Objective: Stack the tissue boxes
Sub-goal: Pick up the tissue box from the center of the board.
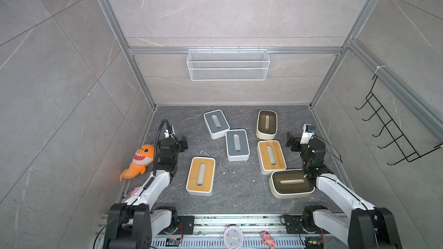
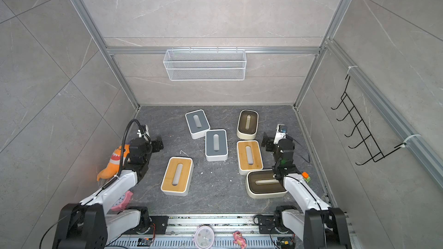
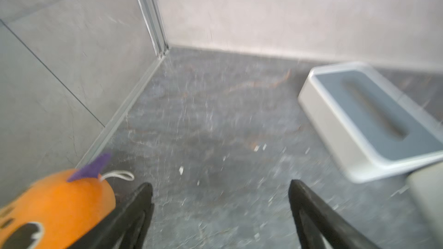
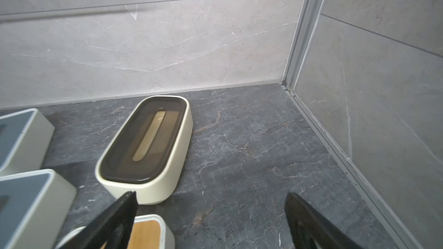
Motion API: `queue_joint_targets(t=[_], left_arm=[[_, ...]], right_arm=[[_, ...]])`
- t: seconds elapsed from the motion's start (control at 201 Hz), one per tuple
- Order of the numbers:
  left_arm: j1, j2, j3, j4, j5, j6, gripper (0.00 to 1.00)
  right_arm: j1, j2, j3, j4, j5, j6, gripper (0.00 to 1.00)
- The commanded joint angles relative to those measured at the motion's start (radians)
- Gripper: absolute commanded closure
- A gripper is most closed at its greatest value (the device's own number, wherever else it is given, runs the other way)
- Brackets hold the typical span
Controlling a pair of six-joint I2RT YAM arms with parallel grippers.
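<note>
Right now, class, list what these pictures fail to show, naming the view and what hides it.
Near cream box: right end hidden under the right arm, both top views.
Grey-lidded box: motion-blurred, cut by the frame edge, left wrist view.
Bamboo-lidded box: mostly cut off by the bottom frame edge, partly behind one of the fingers, right wrist view.
Pink clock: face partly behind the left arm, a top view.

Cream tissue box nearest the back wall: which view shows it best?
Right wrist view: the cream box is close and sharp. Both top views show it whole but small; the left wrist view misses it.
</note>
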Motion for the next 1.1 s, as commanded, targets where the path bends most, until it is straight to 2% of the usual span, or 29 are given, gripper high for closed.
queue_joint_targets(t=[0.0, 0.105, 0.244, 0.329, 0.449, 0.568, 0.678, 0.763, 0.912, 0.967, 1.092], left_arm=[[-0.056, -0.014, 0.221, -0.543, -0.101, -0.225, 0.17], [-0.258, 0.021, 0.328, -0.826, -0.169, -0.299, 0.20], [-0.504, 0.036, 0.399, -1.128, -0.187, -0.491, 0.22], [-0.617, 0.029, 0.391, -1.202, -0.127, -0.578, 0.23], [-0.717, 0.061, 0.357, -1.229, -0.051, -0.657, 0.23], [-0.765, 0.102, 0.340, -1.220, -0.053, -0.692, 0.23], [-0.772, 0.116, 0.314, -1.167, -0.035, -0.684, 0.23], [-0.771, 0.139, 0.302, -1.145, -0.046, -0.682, 0.24], [-0.772, 0.195, 0.287, -1.082, -0.046, -0.653, 0.24], [-0.771, 0.215, 0.291, -1.069, -0.038, -0.642, 0.25], [-0.766, 0.245, 0.290, -1.033, -0.015, -0.632, 0.27]], right_arm=[[0.046, -0.011, 0.171, -0.530, -0.056, 0.045, 0.01], [0.158, 0.010, 0.287, -0.764, -0.085, 0.092, 0.01], [0.347, -0.031, 0.333, -0.892, -0.146, 0.154, 0.01], [0.421, -0.085, 0.327, -0.913, -0.240, 0.192, 0.01], [0.518, -0.139, 0.301, -0.906, -0.342, 0.261, 0.01], [0.637, -0.166, 0.261, -0.883, -0.322, 0.320, 0.01], [0.771, -0.184, 0.184, -0.790, -0.232, 0.381, 0.01], [0.872, -0.122, 0.168, -0.730, -0.196, 0.426, 0.01], [1.106, 0.020, 0.231, -0.640, -0.007, 0.446, 0.00], [1.143, 0.070, 0.251, -0.612, 0.018, 0.462, 0.00], [1.152, 0.121, 0.254, -0.546, 0.001, 0.499, 0.00]])
